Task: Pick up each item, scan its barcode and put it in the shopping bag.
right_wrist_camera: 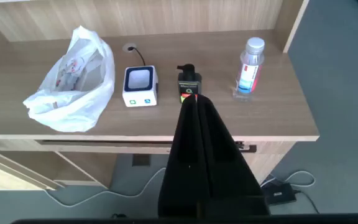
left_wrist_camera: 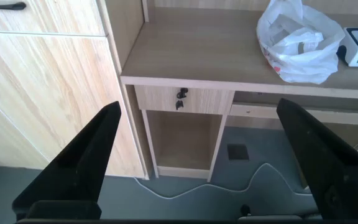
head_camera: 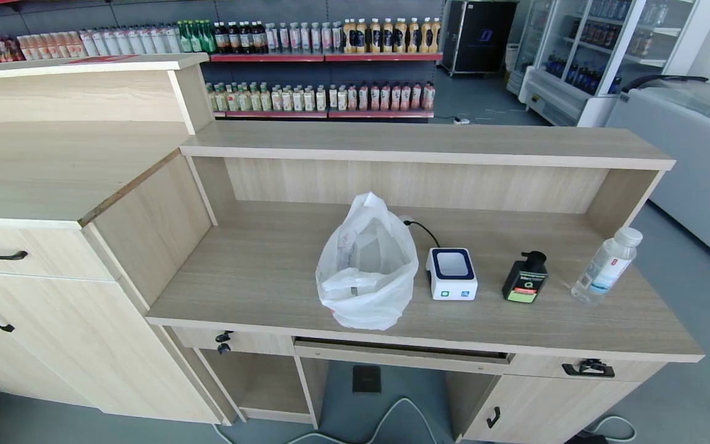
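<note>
Shopping bag (head_camera: 367, 265) stands on the counter (head_camera: 256, 271), white plastic slumped but mouth propped wide, surely so items can drop straight in. The right claw (right_wrist_camera: 191, 102) hangs out in front of the counter edge, fingers pressed together, nothing in them. Dead ahead of its tip sits the dark pump bottle (head_camera: 526, 279), upright, its green and red label facing the robot, print too small to read. Off to that claw's right, near the counter's end, is the clear water bottle (head_camera: 606, 266): white cap, blue and red label band, lettering not legible. To the claw's left, just beside the bag, is the scanner (head_camera: 452, 273), a white box with its dark-rimmed window turned up and two small coloured squares on its front. Its cable (head_camera: 423, 231) trails behind. Smart layout, I'd say: goods, scanner, bag, all in one row, so each item travels one way. Left claw (left_wrist_camera: 199, 109) now: fingers spread wide, empty, low off the counter's front left corner, the shopping bag well apart from it, ahead and to its right. Nothing picked up yet; the pump bottle looks the likeliest first grab.
</note>
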